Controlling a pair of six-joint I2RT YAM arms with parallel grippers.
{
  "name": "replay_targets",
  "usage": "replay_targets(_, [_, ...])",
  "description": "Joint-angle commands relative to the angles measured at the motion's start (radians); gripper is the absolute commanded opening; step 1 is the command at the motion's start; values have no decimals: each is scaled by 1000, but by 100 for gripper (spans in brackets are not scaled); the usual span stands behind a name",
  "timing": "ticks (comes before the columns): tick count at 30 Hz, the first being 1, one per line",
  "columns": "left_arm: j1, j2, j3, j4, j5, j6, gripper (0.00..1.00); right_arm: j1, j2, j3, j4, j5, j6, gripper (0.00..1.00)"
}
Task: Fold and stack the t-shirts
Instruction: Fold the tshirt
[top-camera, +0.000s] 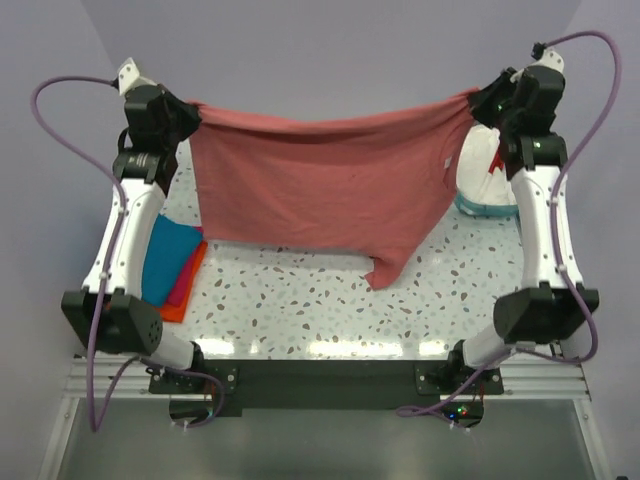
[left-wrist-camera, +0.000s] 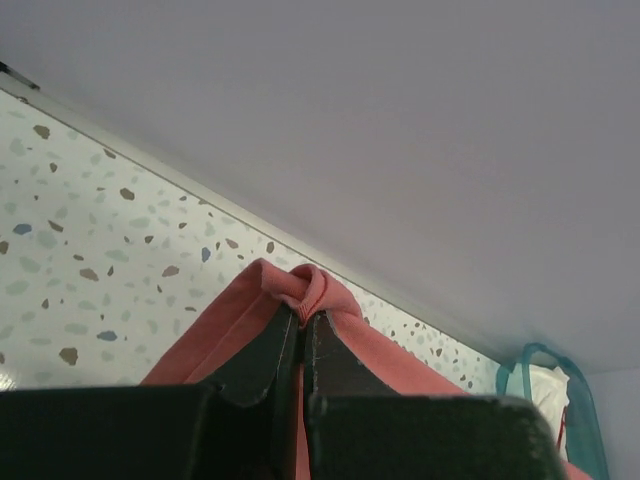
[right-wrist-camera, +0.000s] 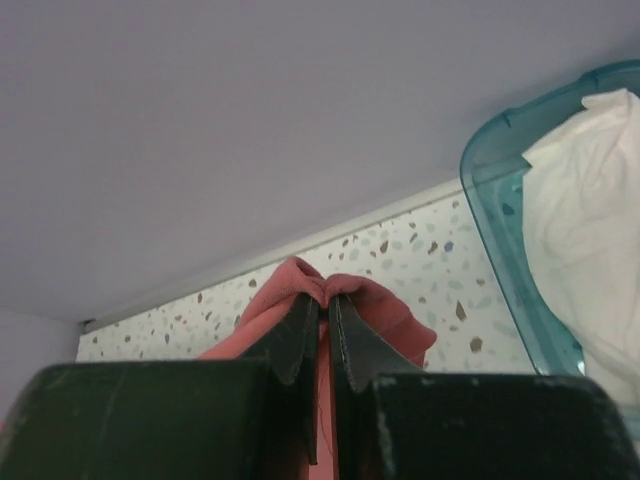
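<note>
Salmon-red t-shirt (top-camera: 320, 190) hangs stretched like a banner over the far half of the table (top-camera: 320, 310). Its long axis runs side to side, and its lower edge appears to trail onto the tabletop toward the arm bases. The left gripper (top-camera: 190, 118) and right gripper (top-camera: 478, 100) each pinch a top corner, jaws clamped tight on bunched cloth, one arm at either end. A stack of folded shirts (top-camera: 175, 270), teal blue, pink and orange, lies beside the left arm. A teal basket (top-camera: 480, 208) holding a white shirt (top-camera: 485, 160) stands far right. Laying the garment flat looks the likely next step.
</note>
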Motion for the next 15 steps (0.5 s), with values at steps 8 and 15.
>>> replay_targets(8, [36, 505, 669, 155, 173, 10, 0, -8, 390, 556, 173, -69, 61, 0])
replay_targets(15, [84, 481, 669, 248, 215, -5, 0, -18, 366, 563, 208, -3, 40, 0])
